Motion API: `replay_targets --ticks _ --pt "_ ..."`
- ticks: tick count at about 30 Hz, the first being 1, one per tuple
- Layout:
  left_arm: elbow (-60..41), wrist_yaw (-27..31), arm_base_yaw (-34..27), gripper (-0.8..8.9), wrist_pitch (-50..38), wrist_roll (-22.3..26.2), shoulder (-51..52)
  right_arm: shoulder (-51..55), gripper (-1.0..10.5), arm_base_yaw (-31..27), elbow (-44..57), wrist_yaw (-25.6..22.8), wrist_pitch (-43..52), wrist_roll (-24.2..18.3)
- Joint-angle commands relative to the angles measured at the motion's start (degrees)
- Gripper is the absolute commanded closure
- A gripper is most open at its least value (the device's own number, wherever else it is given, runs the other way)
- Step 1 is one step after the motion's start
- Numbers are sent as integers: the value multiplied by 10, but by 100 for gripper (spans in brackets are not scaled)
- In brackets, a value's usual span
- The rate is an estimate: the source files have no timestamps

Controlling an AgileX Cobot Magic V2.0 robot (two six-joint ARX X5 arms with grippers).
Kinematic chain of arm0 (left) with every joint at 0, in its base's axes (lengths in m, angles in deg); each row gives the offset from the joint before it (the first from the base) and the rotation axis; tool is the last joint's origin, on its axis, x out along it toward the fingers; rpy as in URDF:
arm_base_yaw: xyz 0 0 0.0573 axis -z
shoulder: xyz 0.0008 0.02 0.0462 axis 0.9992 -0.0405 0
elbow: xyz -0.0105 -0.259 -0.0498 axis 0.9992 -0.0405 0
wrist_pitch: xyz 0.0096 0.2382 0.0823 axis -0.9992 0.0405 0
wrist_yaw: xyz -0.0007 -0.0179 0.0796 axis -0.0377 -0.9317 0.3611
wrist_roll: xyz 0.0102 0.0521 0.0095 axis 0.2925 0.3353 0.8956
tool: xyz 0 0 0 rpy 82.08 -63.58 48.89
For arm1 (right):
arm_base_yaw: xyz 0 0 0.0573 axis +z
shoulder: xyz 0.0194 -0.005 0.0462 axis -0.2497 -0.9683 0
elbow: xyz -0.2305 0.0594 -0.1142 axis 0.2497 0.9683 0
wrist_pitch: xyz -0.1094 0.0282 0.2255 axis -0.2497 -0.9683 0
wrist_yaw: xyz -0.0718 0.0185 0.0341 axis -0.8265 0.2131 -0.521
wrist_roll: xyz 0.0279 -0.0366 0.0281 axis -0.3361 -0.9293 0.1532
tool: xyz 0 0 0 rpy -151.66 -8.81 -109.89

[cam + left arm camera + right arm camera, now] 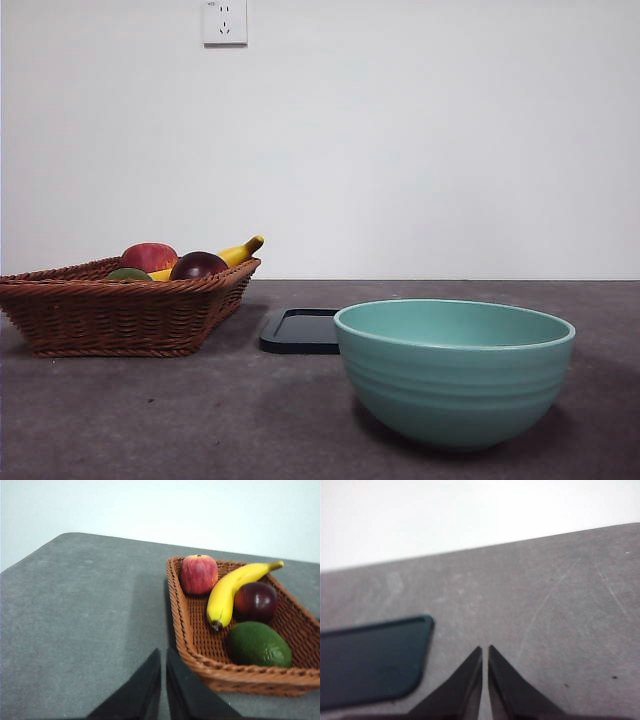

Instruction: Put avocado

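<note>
The dark green avocado [260, 644] lies in a brown wicker basket [180, 625], at the corner nearest the left wrist camera. In the front view only its top [128, 273] shows above the basket rim [120, 290]. My left gripper [163, 652] is shut and empty, over the grey table just beside the basket's near corner. My right gripper [485, 650] is shut and empty, over bare table next to a dark tray [370, 662]. Neither arm shows in the front view.
The basket also holds a red apple [199, 574], a banana [232, 592] and a dark purple round fruit [256, 601]. A teal bowl [455, 370] stands at the front right, with the dark flat tray [300, 332] behind it. A wall socket [225, 22] is on the wall.
</note>
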Motion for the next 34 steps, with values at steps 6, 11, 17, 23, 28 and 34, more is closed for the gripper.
replay_targets --ticks 6,11,17,23,28,34 --pt "42 18 0 797 -37 -110 -58 -11 935 0 -55 8 0 124" --pt "110 7 12 797 -25 -114 -142 -63 935 0 -121 57 -63 134" --pt "251 -31 38 797 22 -112 -285 -166 935 3 -229 91 -106 115" --pt "394 -101 72 798 72 -76 -423 -291 935 12 -340 159 -146 61" --pt "489 -168 107 798 121 -55 -508 -393 935 47 -422 226 -193 -1" --pt "563 -232 156 798 196 -30 -587 -499 935 126 -513 239 -267 -75"
